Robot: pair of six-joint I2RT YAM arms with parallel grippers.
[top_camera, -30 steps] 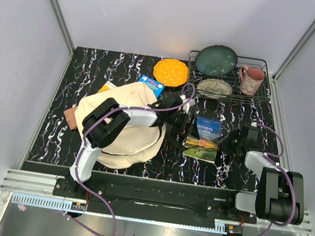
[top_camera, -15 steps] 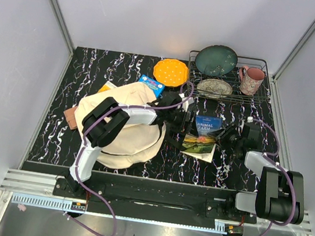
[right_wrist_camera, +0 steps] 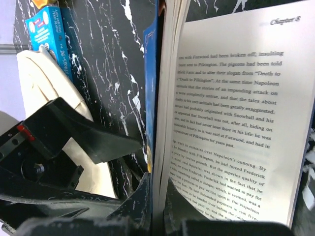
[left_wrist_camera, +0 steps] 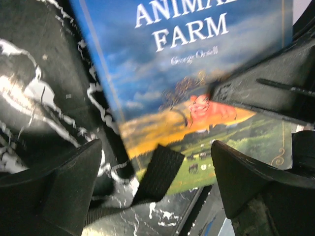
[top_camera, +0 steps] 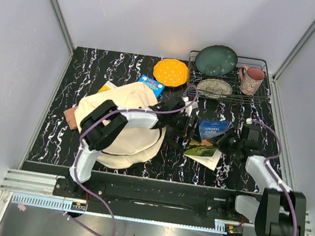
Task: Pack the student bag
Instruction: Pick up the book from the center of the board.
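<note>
The cream student bag (top_camera: 122, 126) lies at the table's left, under my left arm; its side shows in the right wrist view (right_wrist_camera: 42, 93). Right of it, the Animal Farm book (top_camera: 209, 131) stands tilted, its lower pages fallen open (top_camera: 209, 156). My right gripper (top_camera: 232, 145) is shut on the book's cover and some pages (right_wrist_camera: 165, 196); a printed page (right_wrist_camera: 236, 113) fans out to the right. My left gripper (top_camera: 187, 127) is open just left of the book, facing the cover (left_wrist_camera: 197, 73), its fingers (left_wrist_camera: 64, 182) apart. A black bag strap (left_wrist_camera: 160, 172) lies between them.
A wire rack (top_camera: 263, 65) at the back right holds a green plate (top_camera: 216, 60), a patterned bowl (top_camera: 214, 87) and a pink mug (top_camera: 251, 79). An orange plate (top_camera: 170, 72) and a blue box (top_camera: 151, 84) lie behind the bag. A brown object (top_camera: 70, 117) pokes out at its left.
My right gripper has closed on the book's edge and raised it, so the cover stands up and pages hang open. The left gripper has barely moved.
</note>
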